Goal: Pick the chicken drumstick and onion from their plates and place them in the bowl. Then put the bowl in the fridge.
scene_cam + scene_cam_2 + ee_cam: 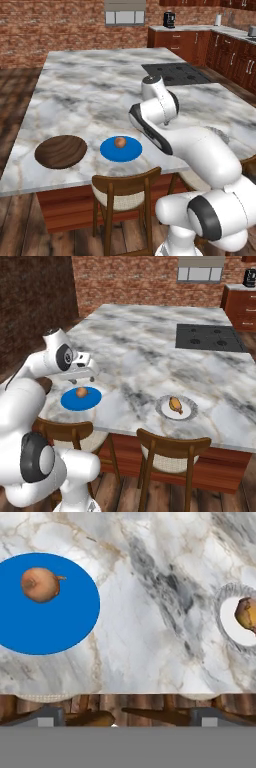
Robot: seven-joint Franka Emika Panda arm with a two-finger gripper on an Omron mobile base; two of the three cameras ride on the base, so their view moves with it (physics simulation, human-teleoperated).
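Note:
The onion (120, 142) (81, 392) (41, 584) lies on the blue plate (131, 152) (70, 401) (45, 632) near the island's front edge. The chicken drumstick (175, 404) (247, 613) rests on the pale grey plate (187, 412) (235, 634) further right. Left of the blue plate stands the dark wooden bowl (61, 151), with nothing in it. My gripper (83, 379) (127, 719) hovers open above the counter, beside the blue plate on the side toward the grey plate; nothing sits between its fingertips (50, 717). The fridge is out of view.
Wooden chairs (127, 187) (172, 448) stand along the island's front edge. A black cooktop (175, 74) (210, 337) is set into the far right of the marble counter (85, 95). Brick walls and wooden cabinets stand behind.

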